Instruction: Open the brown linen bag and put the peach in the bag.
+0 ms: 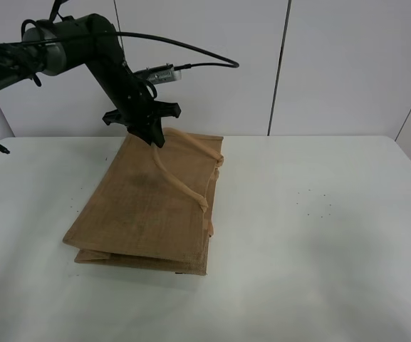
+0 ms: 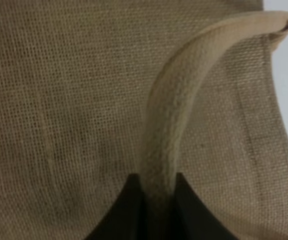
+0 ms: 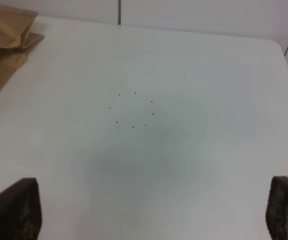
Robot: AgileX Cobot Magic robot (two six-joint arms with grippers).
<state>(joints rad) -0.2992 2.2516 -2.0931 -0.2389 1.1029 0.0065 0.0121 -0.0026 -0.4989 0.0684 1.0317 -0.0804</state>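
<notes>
The brown linen bag [image 1: 148, 206] lies flat and folded on the white table, left of centre. My left gripper [image 1: 154, 139] hangs over its far top edge, shut on one pale rope handle [image 1: 180, 182] that it holds lifted in an arc. In the left wrist view the handle [image 2: 178, 115] runs between the black fingers [image 2: 129, 210] over the coarse weave [image 2: 59, 100]. My right gripper [image 3: 151, 207] is open and empty above bare table; only a corner of the bag [image 3: 4, 40] shows there. The peach is out of view.
The white table [image 1: 319, 235] reaches to white wall panels at the back. A ring of small dark dots [image 3: 133, 109] marks its surface on the right side. The left arm's cable [image 1: 191, 51] loops above the bag.
</notes>
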